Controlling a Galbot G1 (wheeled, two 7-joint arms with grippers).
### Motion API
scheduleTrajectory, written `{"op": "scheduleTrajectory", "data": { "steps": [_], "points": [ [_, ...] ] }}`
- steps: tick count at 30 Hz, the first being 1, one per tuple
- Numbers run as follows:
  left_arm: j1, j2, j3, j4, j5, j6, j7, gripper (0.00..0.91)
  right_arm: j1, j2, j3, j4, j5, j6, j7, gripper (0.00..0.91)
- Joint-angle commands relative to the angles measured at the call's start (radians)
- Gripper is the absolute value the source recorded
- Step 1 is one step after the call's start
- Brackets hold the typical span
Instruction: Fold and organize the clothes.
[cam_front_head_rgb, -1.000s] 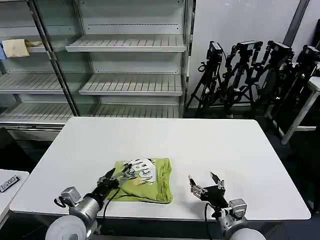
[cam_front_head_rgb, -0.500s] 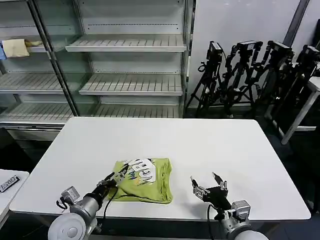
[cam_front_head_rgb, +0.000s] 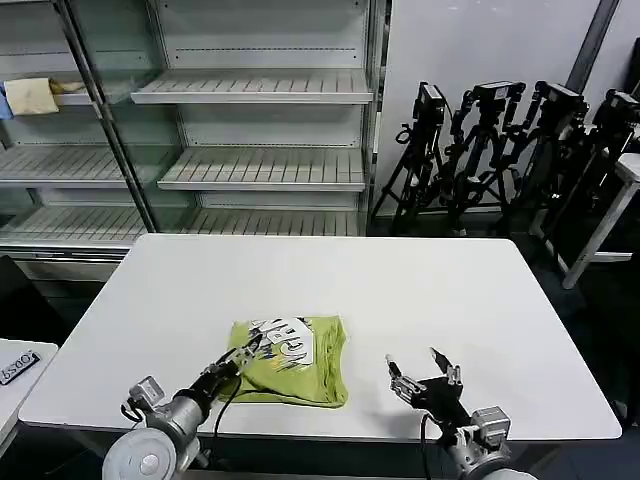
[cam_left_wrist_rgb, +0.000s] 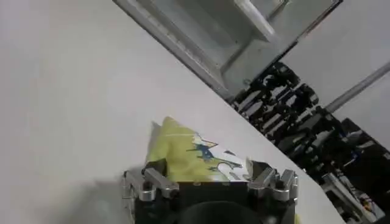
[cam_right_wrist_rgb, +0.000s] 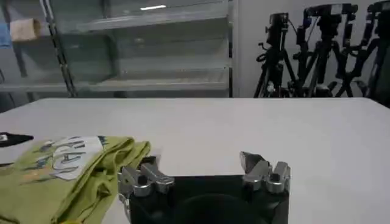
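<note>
Now, the white surface (cam_front_head_rgb: 420, 290) carries the lime T-shirt (cam_front_head_rgb: 300, 372), folded into a compact bundle near the front edge, left of centre, with a white printed patch (cam_front_head_rgb: 285, 338) facing up despite the plain look elsewhere. The left pincer (cam_front_head_rgb: 243, 355) sits at the bundle's left edge, fingers spread, over the fabric. The right pincer (cam_front_head_rgb: 425, 369) hovers beside the shirt, apart from it, fingers spread wide. The risk, as I judge it: thin fabric could snag on a left finger and the fold drags open.
</note>
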Motion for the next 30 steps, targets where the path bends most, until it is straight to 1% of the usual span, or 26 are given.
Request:
{"op": "scheduleTrajectory", "data": {
  "steps": [1, 6, 7, 10, 15, 18, 23, 30],
  "points": [
    [-0.002, 0.023, -0.047, -0.034, 0.008, -0.018, -0.008, 0.907, -0.026, 0.002, 0.012, 0.008, -0.001, 0.000, -0.001, 0.907],
    [-0.013, 0.048, -0.070, 0.006, 0.112, -0.026, -0.032, 0.907, -0.032, 0.006, 0.013, 0.012, -0.006, 0.000, -0.002, 0.907],
    [-0.008, 0.063, -0.070, 0.025, 0.117, -0.020, -0.043, 0.907, -0.034, 0.006, 0.014, 0.013, -0.007, 0.000, -0.002, 0.907],
    [0.011, 0.069, -0.066, 0.042, 0.076, -0.006, -0.044, 0.907, -0.036, 0.007, 0.017, 0.013, -0.007, 0.000, -0.002, 0.907],
    [0.023, 0.008, -0.018, 0.032, 0.051, 0.019, -0.026, 0.907, -0.045, 0.012, 0.020, 0.019, -0.011, -0.002, 0.000, 0.907],
    [0.028, -0.016, 0.010, 0.014, 0.044, 0.031, -0.015, 0.907, -0.048, 0.009, 0.026, 0.026, -0.010, -0.004, 0.001, 0.907],
    [0.032, -0.024, 0.033, -0.011, 0.009, 0.044, -0.005, 0.907, -0.059, 0.006, 0.042, 0.035, -0.008, -0.005, 0.001, 0.907],
    [-0.006, -0.030, 0.028, 0.022, -0.020, 0.041, -0.006, 0.907, -0.083, 0.013, 0.055, 0.047, -0.010, -0.006, 0.002, 0.907]
  ]
}}
